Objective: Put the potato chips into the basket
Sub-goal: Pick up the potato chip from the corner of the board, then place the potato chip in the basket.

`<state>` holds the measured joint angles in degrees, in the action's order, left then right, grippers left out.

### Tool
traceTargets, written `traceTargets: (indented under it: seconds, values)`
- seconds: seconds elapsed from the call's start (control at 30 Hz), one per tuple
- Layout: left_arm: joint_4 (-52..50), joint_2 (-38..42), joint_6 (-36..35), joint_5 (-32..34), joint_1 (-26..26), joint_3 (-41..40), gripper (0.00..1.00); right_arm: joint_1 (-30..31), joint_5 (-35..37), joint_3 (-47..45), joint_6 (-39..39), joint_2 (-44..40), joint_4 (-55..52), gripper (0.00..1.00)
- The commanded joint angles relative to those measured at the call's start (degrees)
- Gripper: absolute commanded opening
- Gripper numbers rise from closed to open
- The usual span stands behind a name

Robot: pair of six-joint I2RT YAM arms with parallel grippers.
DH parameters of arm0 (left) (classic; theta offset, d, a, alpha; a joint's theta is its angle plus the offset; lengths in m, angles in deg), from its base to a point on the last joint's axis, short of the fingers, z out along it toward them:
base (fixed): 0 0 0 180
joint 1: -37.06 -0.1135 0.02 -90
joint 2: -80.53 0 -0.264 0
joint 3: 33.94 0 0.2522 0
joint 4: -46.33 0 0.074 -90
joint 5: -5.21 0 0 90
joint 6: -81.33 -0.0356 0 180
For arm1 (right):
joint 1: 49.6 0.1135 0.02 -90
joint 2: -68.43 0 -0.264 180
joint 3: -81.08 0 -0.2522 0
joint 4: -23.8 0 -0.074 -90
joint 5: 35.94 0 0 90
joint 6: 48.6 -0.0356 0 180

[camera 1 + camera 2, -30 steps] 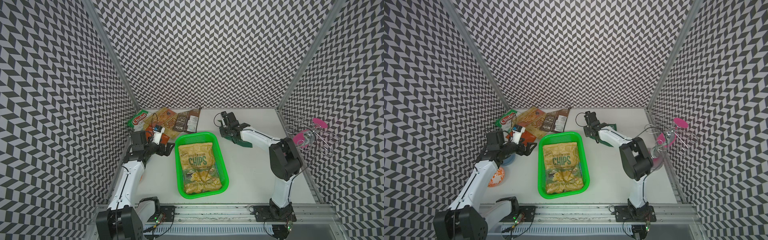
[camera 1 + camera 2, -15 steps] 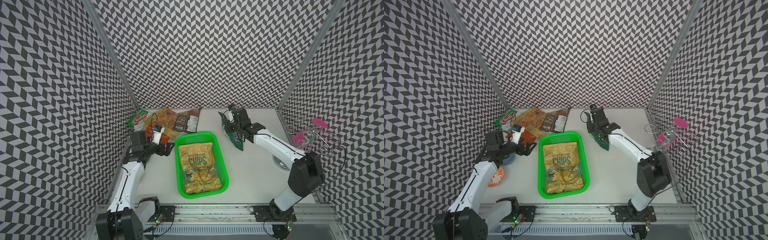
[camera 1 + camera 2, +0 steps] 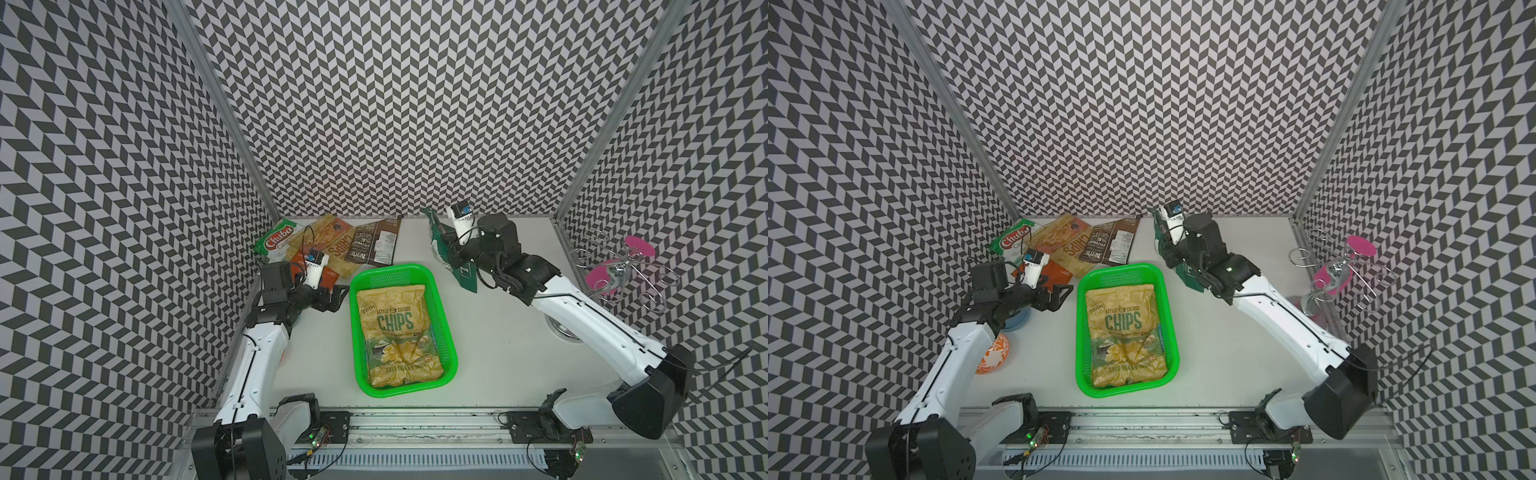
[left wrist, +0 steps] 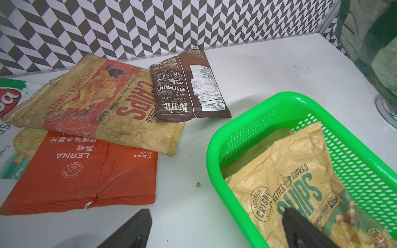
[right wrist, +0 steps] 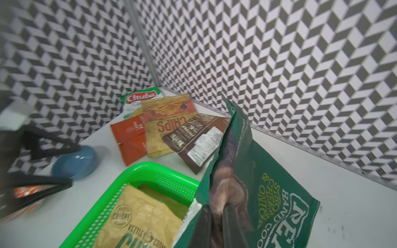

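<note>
The green basket sits mid-table with a tan CHIPS bag lying flat in it. My right gripper is shut on a dark green REAL bag. That bag hangs upright above the table, just beyond the basket's far right corner. My left gripper stands open and holds nothing, by the basket's far left corner. More potato chips lie at the back left: a Chuba bag, a tan-red CHIPS bag, a brown Kettle bag and an orange bag.
A blue bowl and an orange-white patterned cup sit under my left arm. A wire stand with pink discs stands at the right wall on a metal base. Patterned walls close in three sides.
My right arm has lifted the dark green bag off the table so that it hangs upright, and its elbow has swung out to the front right. The left arm has not moved.
</note>
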<state>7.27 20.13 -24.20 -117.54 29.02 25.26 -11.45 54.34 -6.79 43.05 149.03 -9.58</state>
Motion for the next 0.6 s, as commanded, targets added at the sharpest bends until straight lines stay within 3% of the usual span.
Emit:
traceTargets:
  seconds: [0.0, 0.2, 0.4, 0.57]
  values:
    - [0.9, 0.5, 0.0, -0.4, -0.4, -0.3, 0.99, 3.4, -6.6, 2.2, 5.4, 0.1, 3.5, 0.00]
    - [1.0, 0.7, 0.1, -0.1, -0.4, -0.3, 0.99, 11.1, -11.3, 1.7, 12.6, 1.6, 3.0, 0.00]
    - [1.9, 0.2, 1.2, 5.0, -0.5, 0.1, 0.99, 17.3, -16.0, 0.3, 16.2, 5.1, -0.1, 0.00]
    - [1.8, 0.0, 1.5, 5.0, -0.7, 0.3, 0.99, 21.2, -17.0, -2.3, 16.3, 7.0, -4.1, 0.01]
